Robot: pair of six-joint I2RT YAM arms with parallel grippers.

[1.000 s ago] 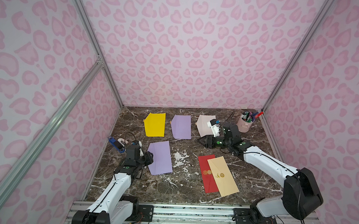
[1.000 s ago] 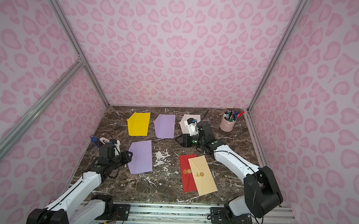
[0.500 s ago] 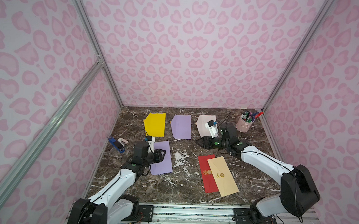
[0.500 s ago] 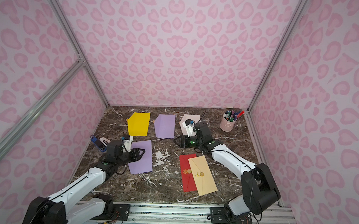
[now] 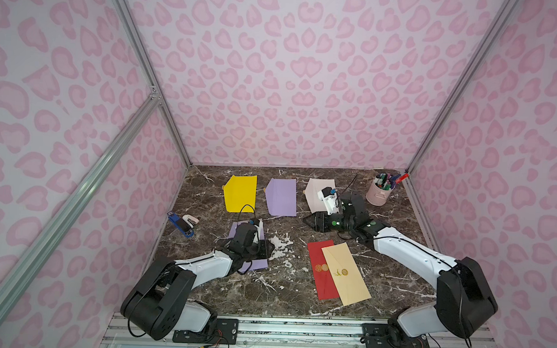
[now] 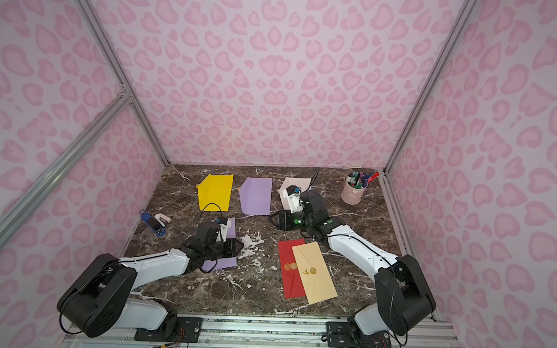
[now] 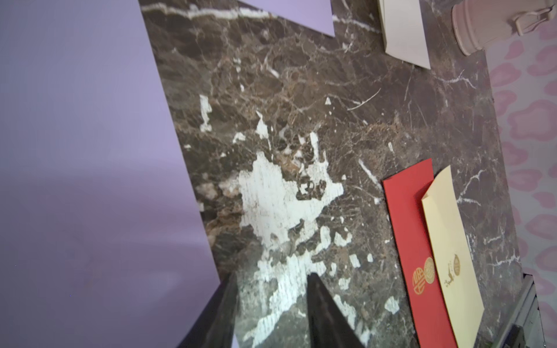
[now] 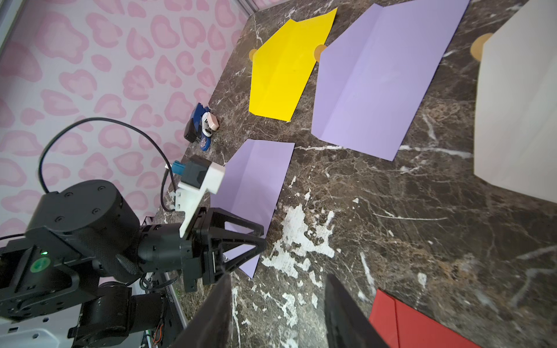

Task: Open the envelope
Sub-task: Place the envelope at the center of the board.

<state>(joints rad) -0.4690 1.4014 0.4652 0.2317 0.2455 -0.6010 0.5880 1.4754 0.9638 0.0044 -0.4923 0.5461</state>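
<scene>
With the left gripper (image 7: 272, 277) parted and empty, we ease one jaw under the edge of the lilac envelope (image 7: 90, 150), seemingly its flap.

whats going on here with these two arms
The left gripper is low over the near purple envelope, jaws open at its edge, nothing gripped yet. The right gripper hovers open and empty beside the white envelope at the back. The red envelope and cream envelope lie untouched.
</scene>
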